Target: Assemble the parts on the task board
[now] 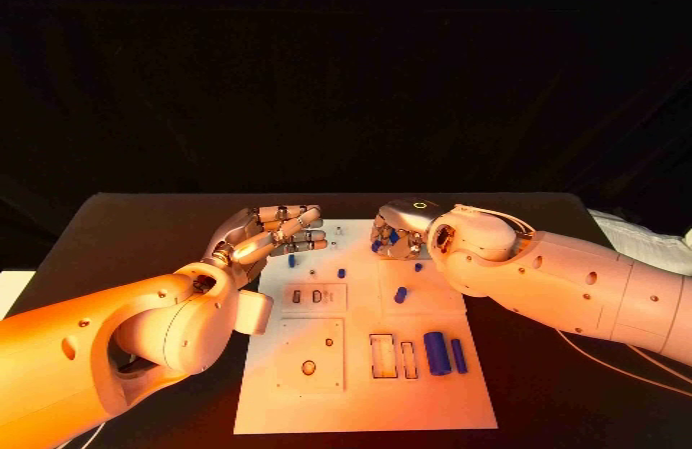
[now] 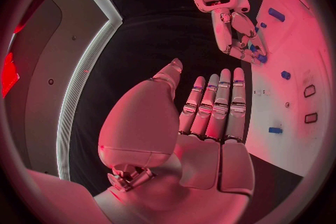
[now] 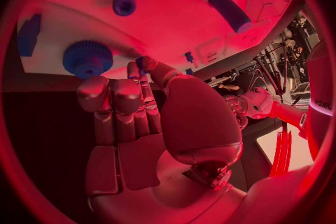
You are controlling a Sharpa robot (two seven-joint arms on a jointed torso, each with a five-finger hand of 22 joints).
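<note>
Right hand (image 1: 397,231) pinching small blue part (image 3: 145,61) at board (image 1: 361,394) 12 o'clock; left hand (image 1: 274,231) empty, fingers apart; likely light, rigid, slippery, so grip sides

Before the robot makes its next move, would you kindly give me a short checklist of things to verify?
1. Right hand holds a small blue part: ok, pinched between thumb and finger.
2. Left hand free: ok, fingers straight, nothing in it.
3. Hands apart from each other: ok, a gap shows above the task board.
4. Large blue cylinder out of the way: ok, lying near the board's near right.
5. Where the held part should go: cannot tell.
</note>
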